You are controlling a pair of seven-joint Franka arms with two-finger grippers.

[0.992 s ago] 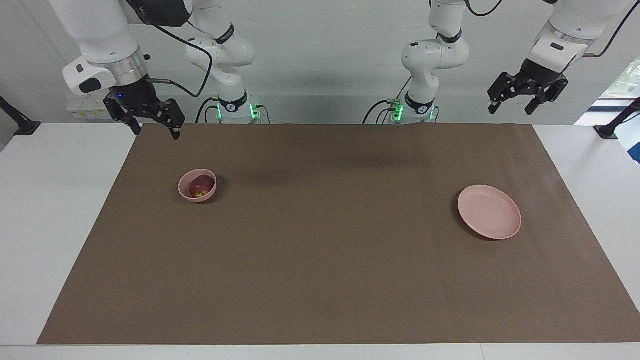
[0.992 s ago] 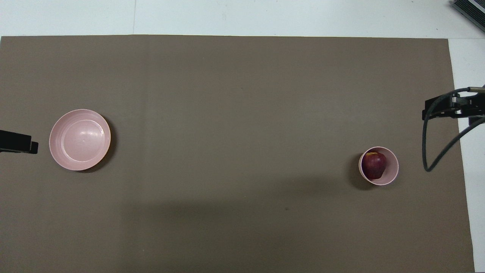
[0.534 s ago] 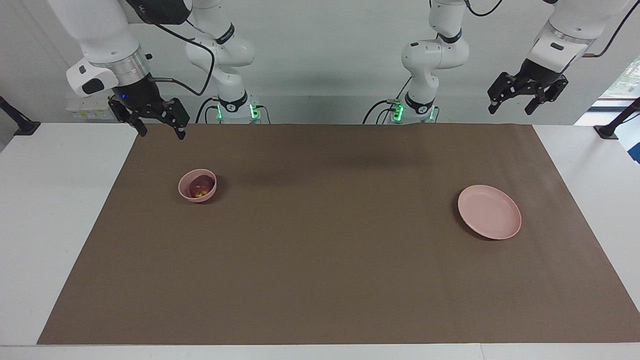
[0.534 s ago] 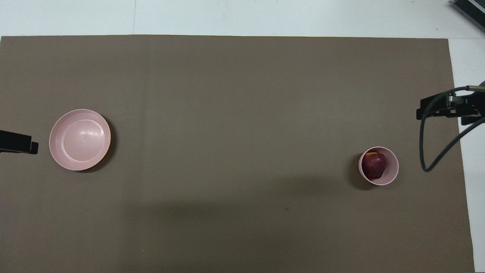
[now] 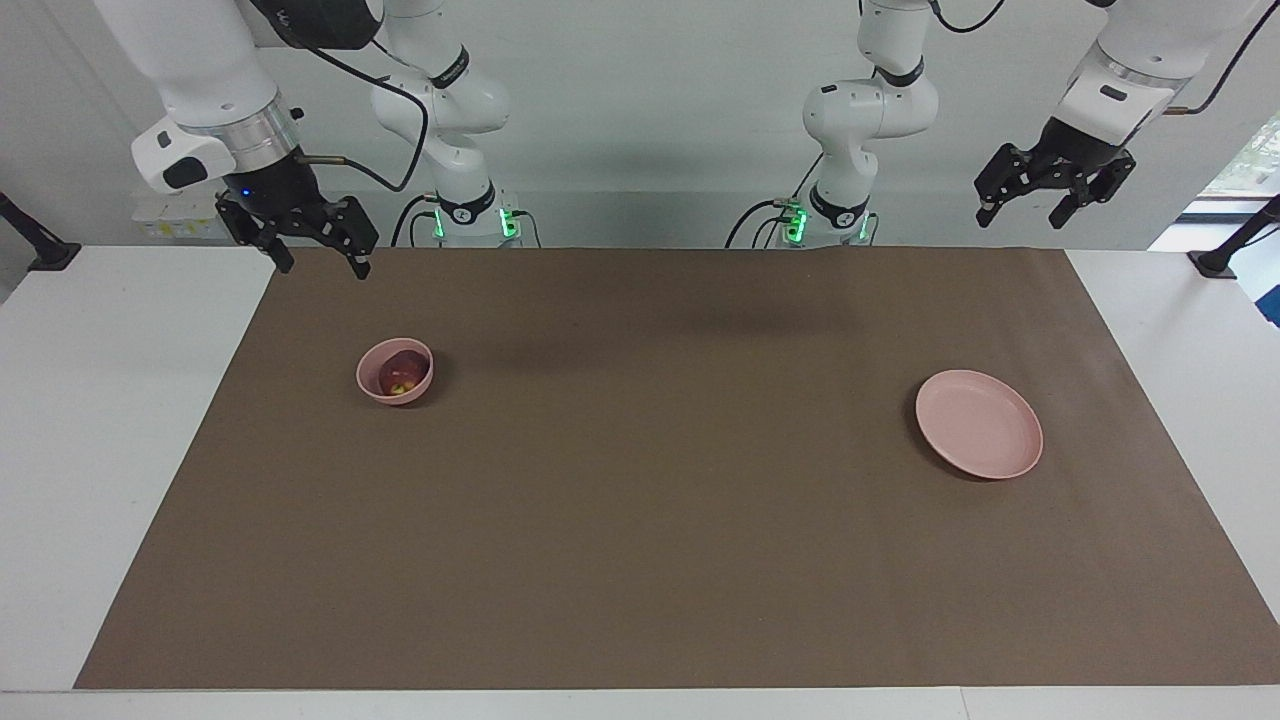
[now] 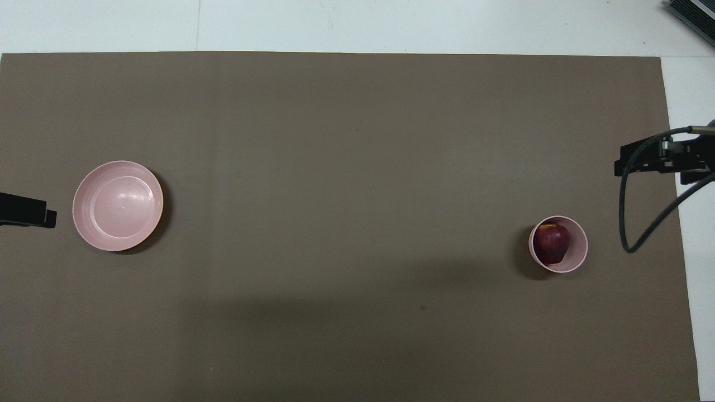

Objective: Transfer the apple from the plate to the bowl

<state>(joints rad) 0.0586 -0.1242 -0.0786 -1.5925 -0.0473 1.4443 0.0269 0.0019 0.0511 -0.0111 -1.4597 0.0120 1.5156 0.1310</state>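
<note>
The dark red apple [image 5: 400, 376] lies inside the small deep pink bowl [image 5: 371, 386] toward the right arm's end of the table; it also shows in the overhead view [image 6: 551, 243] inside the bowl [image 6: 581, 249]. The flat pink plate [image 5: 979, 423] is bare toward the left arm's end, also in the overhead view [image 6: 118, 205]. My right gripper [image 5: 322, 262] is open and empty, raised over the mat's edge by the robots, apart from the bowl. My left gripper [image 5: 1022, 215] is open and empty, raised high near the mat's corner and waiting.
A brown mat [image 5: 660, 500] covers most of the white table [image 5: 100, 400]. In the overhead view only the right gripper's tip [image 6: 642, 159] with its looping cable and the left gripper's tip [image 6: 33, 209] beside the plate show.
My right gripper has shifted slightly toward the table's middle. The apple, bowl, plate and left arm have not moved.
</note>
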